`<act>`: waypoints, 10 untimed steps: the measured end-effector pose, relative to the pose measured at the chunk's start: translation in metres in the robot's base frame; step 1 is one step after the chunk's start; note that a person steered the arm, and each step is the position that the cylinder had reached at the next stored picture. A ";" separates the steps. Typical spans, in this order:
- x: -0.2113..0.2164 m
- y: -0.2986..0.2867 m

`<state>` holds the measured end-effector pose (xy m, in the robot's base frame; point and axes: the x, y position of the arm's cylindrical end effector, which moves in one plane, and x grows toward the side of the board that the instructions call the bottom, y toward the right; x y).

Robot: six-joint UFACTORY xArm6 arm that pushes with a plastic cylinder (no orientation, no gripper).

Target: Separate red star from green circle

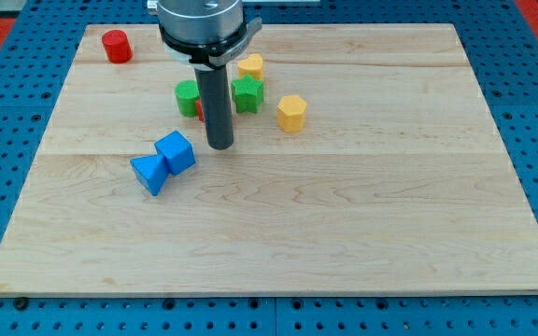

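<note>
1. A dark rod hangs from the arm's grey mount over a pale wooden board (344,233), which lies on a blue pegboard surface (7,187); the rod ends in my tip (219,147), set on the wood in the board's upper-left part.
2. The arm carries no jaws: the rod is bare, grasping nothing.
3. The green circle (187,97) sits just to the view's left of the rod, partly hidden by it.
4. A sliver of red (199,109) shows at the rod's left edge, tight against the green circle; the rod covers most of it, so its star shape cannot be confirmed.
5. A green block (247,93) of uneven outline stands just right of the rod, above the tip.
6. A yellow block (250,66) lies just above that green block, and a yellow hexagonal block (291,113) sits near it to the view's right.
7. Below and left of the tip, a blue cube (176,152) touches a blue triangle (148,174).
8. A red cylinder (116,46) stands alone near the board's top-left corner, well apart from the cluster.
</note>
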<state>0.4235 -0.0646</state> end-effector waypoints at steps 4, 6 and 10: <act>-0.105 -0.057; -0.117 -0.082; -0.165 -0.062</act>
<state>0.2586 -0.1266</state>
